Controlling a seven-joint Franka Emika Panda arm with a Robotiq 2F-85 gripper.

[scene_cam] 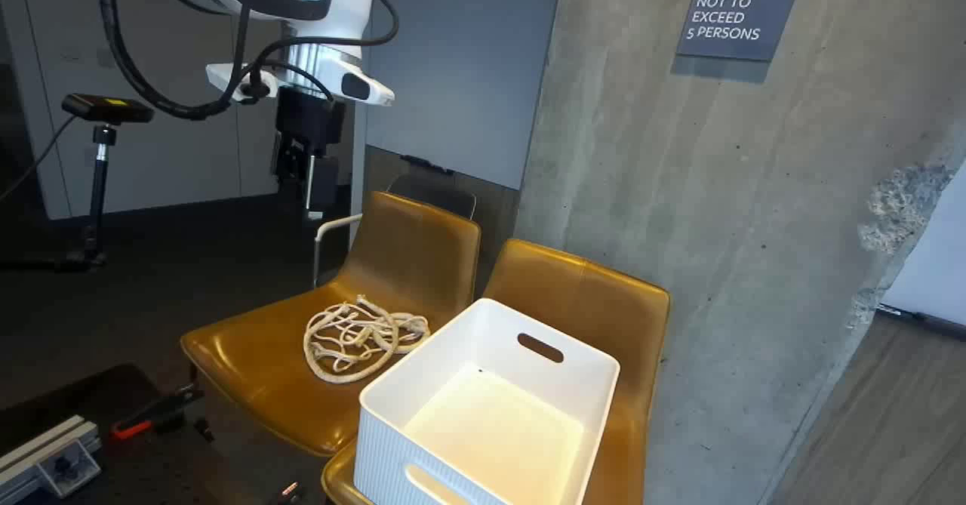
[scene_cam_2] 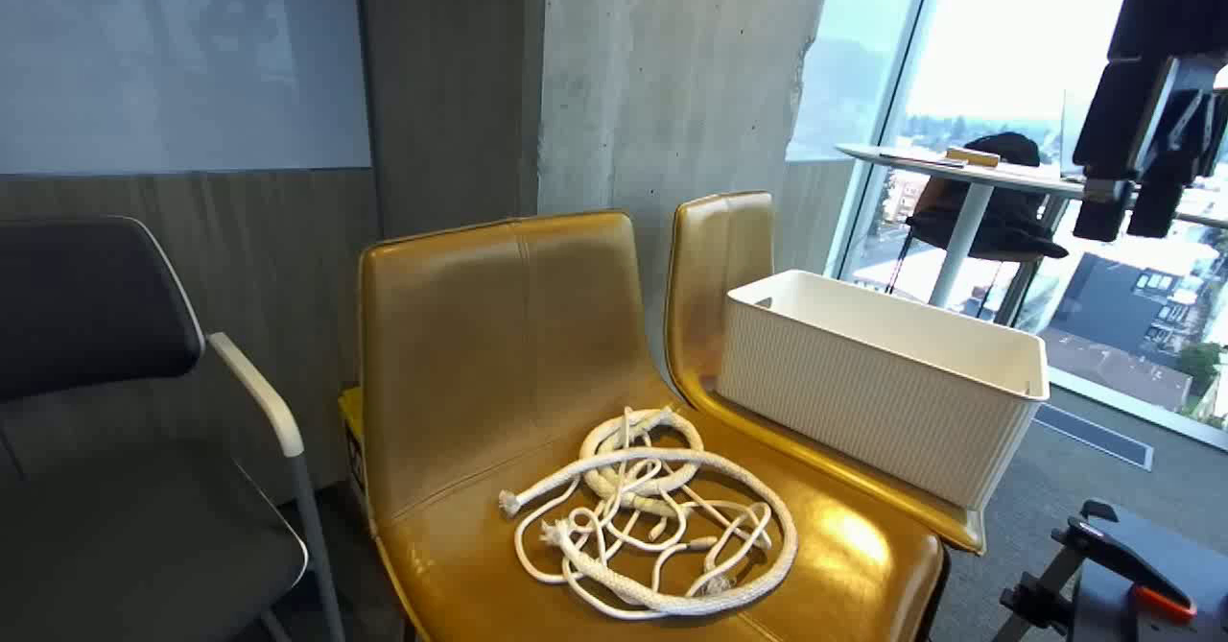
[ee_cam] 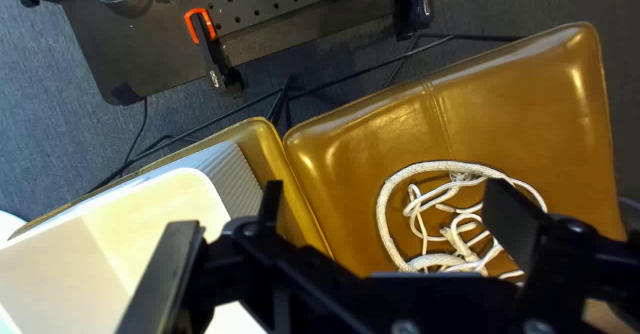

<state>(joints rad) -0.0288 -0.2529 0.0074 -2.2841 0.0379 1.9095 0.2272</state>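
My gripper (ee_cam: 389, 199) stands open, its black fingers (ee_cam: 505, 214) wide apart with nothing between them. In both exterior views it hangs in the air, pointing down, high above the chairs and touching nothing. Beneath it in the wrist view, a tangle of white rope (ee_cam: 384, 214) shows in the gap and partly behind a finger. This rope (scene_cam_2: 691, 606), one thick loop with several thinner cords, lies on the seat of a tan leather chair (scene_cam_2: 451, 575). Beside it, a white ribbed bin (scene_cam_2: 863, 392) rests on a second tan chair (scene_cam_2: 720, 287); its visible floor is bare.
A concrete pillar (scene_cam: 717, 188) rises behind the chairs. A black perforated table (ee_cam: 150, 54) with an orange-tipped clamp (ee_cam: 200, 24) stands at their front. A camera on a stand (scene_cam: 106, 109) is near the arm. A dark chair (scene_cam_2: 86, 316) with a pale armrest sits alongside.
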